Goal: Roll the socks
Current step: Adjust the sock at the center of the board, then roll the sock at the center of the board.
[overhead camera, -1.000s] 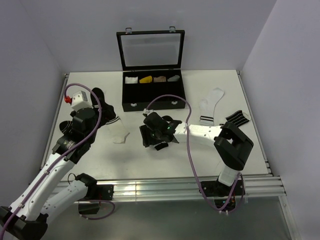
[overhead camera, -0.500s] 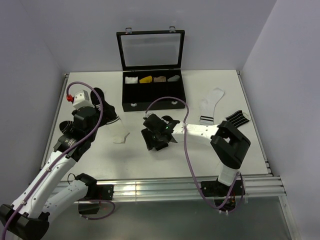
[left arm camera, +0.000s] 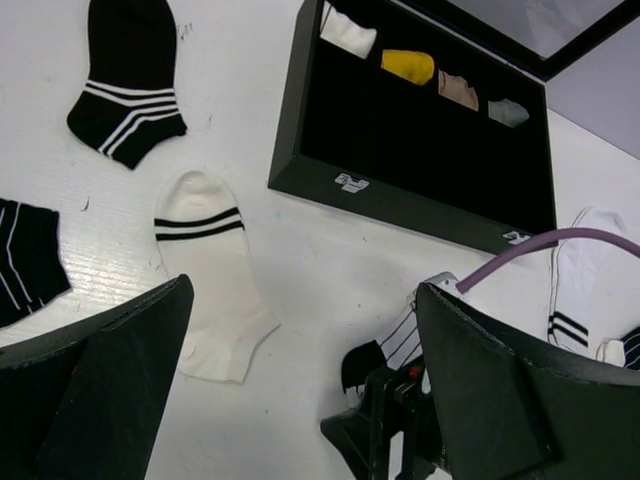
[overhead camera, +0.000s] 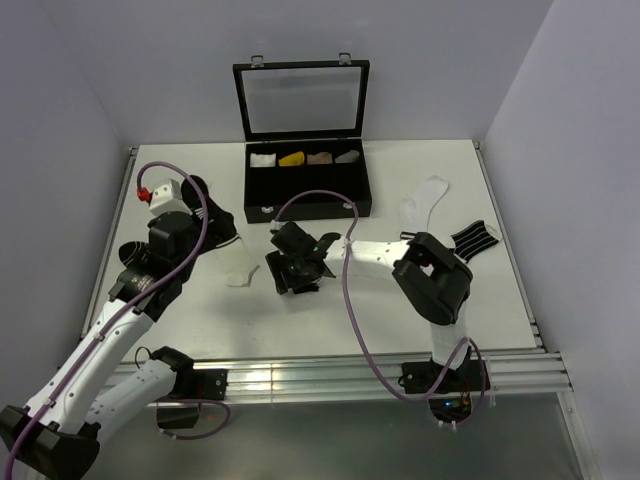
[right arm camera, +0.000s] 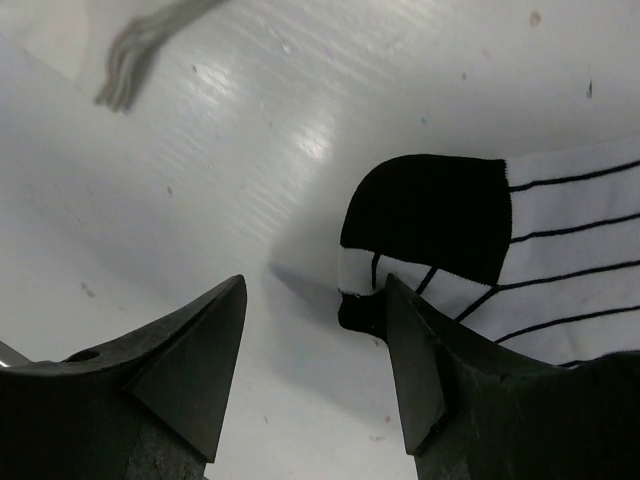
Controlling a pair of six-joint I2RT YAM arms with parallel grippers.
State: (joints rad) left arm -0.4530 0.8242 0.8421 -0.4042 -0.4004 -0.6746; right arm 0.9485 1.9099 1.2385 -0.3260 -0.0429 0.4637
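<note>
Table (overhead camera: 330,320) bears loose socks (overhead camera: 424,200) (black, white) and case (left arm camera: 420,205).

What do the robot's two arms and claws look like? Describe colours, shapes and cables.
The left arm and right arm are white links with black joints. A purple cable loops along each. A white box with a red plug sits on the left wrist. The left claw and right claw have black, wedge-shaped fingers.

Blk case (left arm camera: 420,208) (lid up), cream sock (left arm camera: 215,290) nearby.
</note>
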